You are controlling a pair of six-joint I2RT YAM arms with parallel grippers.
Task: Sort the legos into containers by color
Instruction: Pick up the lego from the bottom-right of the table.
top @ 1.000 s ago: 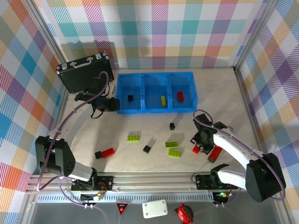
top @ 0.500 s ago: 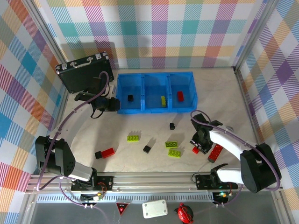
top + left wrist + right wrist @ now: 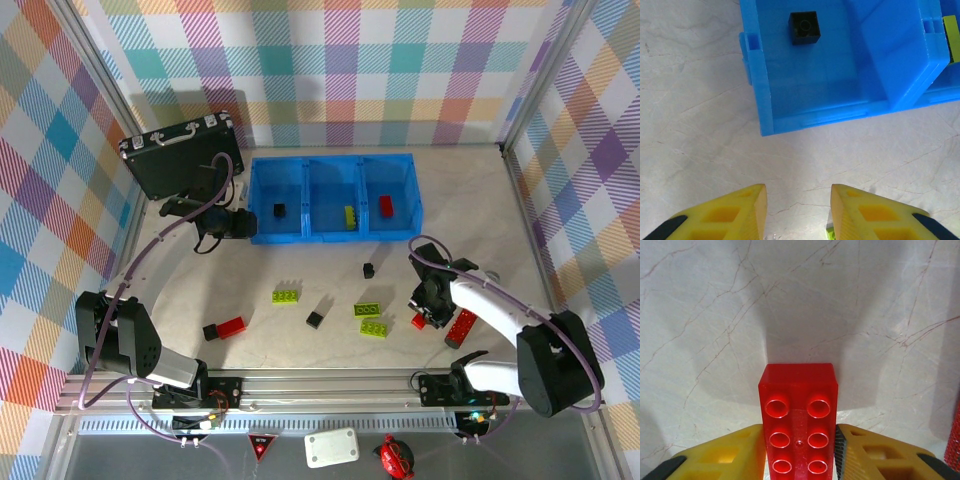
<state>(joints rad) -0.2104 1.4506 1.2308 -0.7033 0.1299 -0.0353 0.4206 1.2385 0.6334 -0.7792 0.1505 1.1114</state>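
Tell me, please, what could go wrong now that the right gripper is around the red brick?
The right gripper holds the red brick only at one end, with much of it past the fingertips, so it may pivot or slip on lifting. The long red bar lies close beside that gripper and could get knocked.

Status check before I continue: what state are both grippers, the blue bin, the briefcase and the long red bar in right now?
left gripper: fingers open, empty.
right gripper: fingers shut on red brick.
blue bin: upright; black cube in left compartment, lime plate in middle, red piece in right.
briefcase: shut.
long red bar: lying loose, ungrasped.
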